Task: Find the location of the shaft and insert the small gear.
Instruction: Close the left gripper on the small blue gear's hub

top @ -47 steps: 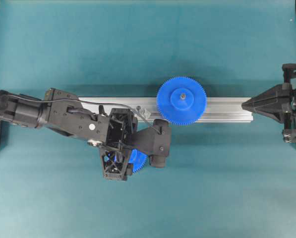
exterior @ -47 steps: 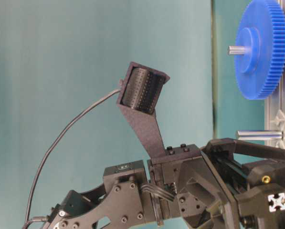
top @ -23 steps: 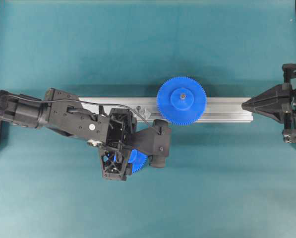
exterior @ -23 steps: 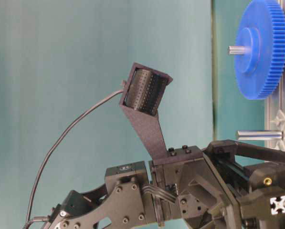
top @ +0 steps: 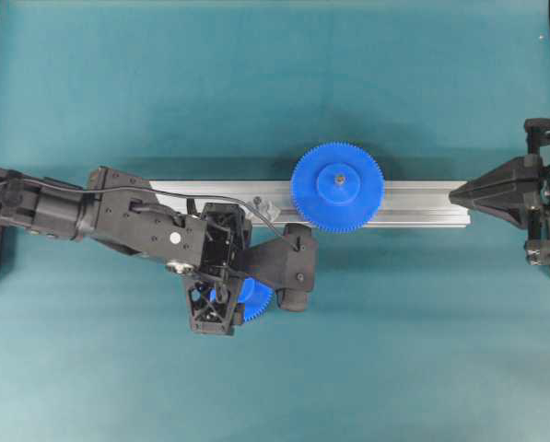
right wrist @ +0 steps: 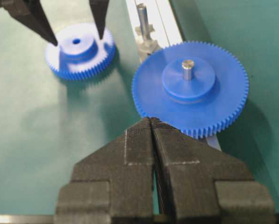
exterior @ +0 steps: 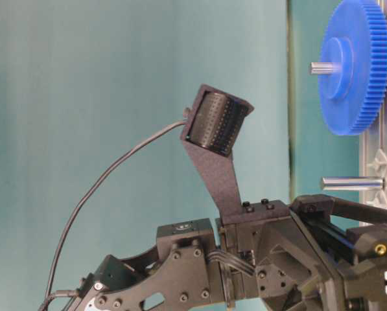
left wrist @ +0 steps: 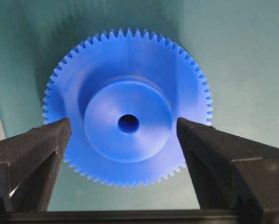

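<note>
The aluminium rail (top: 413, 204) lies across the green mat (top: 275, 92), carrying the large gear (top: 337, 186) and, just beside it, the bare shaft (right wrist: 141, 13). Off the rail, flat on the mat, sits the small gear (left wrist: 127, 105), with the left gripper (left wrist: 125, 128) spread wide, its fingers (left wrist: 34, 149) straddling the hub without a visible grip. The right gripper (right wrist: 152, 135) is clenched on nothing. Closing off-centre could skid or tilt the gear; later, its teeth could foul the large gear if lowered misaligned
</note>
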Controlling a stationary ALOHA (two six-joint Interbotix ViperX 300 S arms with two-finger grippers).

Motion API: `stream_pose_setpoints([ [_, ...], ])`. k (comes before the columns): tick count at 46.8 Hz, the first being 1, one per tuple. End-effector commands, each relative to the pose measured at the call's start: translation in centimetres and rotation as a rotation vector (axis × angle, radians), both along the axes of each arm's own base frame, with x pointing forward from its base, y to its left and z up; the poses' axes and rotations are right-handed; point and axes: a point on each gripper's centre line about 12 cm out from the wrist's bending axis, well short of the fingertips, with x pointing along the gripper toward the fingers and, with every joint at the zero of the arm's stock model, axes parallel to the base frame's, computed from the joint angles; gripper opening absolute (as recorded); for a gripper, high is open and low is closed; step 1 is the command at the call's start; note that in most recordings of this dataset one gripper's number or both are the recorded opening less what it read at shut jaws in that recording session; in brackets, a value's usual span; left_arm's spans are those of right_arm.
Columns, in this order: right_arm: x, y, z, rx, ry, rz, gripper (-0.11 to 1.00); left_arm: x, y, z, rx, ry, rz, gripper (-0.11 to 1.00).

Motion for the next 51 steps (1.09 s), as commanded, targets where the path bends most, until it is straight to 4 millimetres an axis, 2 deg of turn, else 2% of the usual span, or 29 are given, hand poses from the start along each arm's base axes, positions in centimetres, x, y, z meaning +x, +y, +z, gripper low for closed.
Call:
stream_pose_setpoints([
  [1, 0.2, -0.1, 0.3, 0.009, -0.011, -0.007, 0.01, 0.6, -0.3, 1.2, -0.003, -0.038, -0.005, 0.92],
  [38, 0.2, -0.1, 0.4, 0.009, -0.016, -0.007, 0.01, 1.0, -0.2, 0.3, -0.002, -0.029, 0.000, 0.90],
  [44, 0.2, -0.1, 0.4, 0.009, -0.015, -0.007, 0.01, 0.8, -0.2, -0.3, 0.001, -0.006, -0.007, 0.84],
  [50, 0.2, -0.1, 0.4, 0.009, -0.016, -0.007, 0.01, 0.5, -0.2, -0.3, 0.007, 0.012, -0.016, 0.64],
  [51, 0.2, -0.1, 0.4, 0.009, -0.016, -0.007, 0.01, 0.6, -0.2, -0.2, 0.007, 0.010, -0.016, 0.63],
])
